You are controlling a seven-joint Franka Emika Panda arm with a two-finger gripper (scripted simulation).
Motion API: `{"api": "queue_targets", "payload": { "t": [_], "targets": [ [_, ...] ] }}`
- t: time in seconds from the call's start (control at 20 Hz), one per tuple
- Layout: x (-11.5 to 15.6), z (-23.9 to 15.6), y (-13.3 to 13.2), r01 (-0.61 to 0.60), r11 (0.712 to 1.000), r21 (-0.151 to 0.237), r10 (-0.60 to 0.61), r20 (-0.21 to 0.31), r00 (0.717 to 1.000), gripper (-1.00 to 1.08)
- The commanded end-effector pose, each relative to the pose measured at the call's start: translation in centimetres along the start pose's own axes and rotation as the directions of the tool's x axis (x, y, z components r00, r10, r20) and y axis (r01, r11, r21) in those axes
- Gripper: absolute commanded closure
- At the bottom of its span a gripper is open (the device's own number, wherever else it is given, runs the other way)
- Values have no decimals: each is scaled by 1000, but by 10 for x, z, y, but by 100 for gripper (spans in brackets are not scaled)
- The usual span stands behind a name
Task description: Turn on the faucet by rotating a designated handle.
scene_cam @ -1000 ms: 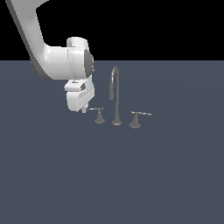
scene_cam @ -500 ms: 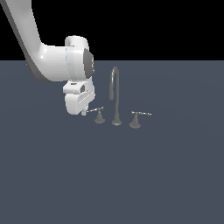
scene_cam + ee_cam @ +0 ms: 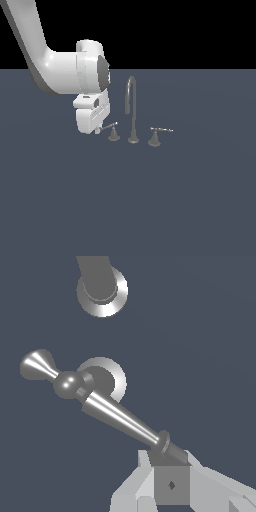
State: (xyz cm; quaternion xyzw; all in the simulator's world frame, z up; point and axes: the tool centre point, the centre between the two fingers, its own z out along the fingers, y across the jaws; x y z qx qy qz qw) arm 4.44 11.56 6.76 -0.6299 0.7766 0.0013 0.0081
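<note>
The white Panda arm (image 3: 55, 75) is reaching down from the exterior view's upper left, and its gripper (image 3: 96, 128) is sitting at the outer tip of the handle (image 3: 111, 129), the lever on the exterior view's left side of the faucet (image 3: 131, 107). This handle is standing on its cone base on the dark grey-blue surface (image 3: 150, 200), just beside the base of the gooseneck spout (image 3: 130, 102), with its thin dull lever pointing away from the spout toward the gripper. The second lever handle (image 3: 156, 135) is resting on the spout's other side, its brighter lever pointing toward the exterior view's right.

In the wrist view, the handle (image 3: 115, 413) is running diagonally from its round hub over the base ring to a tapered end, and that end is meeting a grey fingertip pad (image 3: 171, 485). The gripper (image 3: 170, 476) is showing pale finger parts around that pad, but how wide the jaws are standing, and whether they are clamping the lever tip or only touching it, I cannot tell. The spout's base ring (image 3: 102, 288) is sitting near the handle's base.
</note>
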Motion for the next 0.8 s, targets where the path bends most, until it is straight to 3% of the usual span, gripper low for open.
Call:
{"api": "queue_targets", "payload": {
  "t": [0.0,0.25,0.3,0.75],
  "targets": [
    [25,1,2,-24,1000,-5,24,-11,1000,108],
    [42,2,9,-30,1000,-7,30,-14,999,108],
    [17,0,10,1,1000,-2,-1,0,1000,108],
    [82,1,-5,-29,1000,-7,29,-14,999,108]
  ]
}}
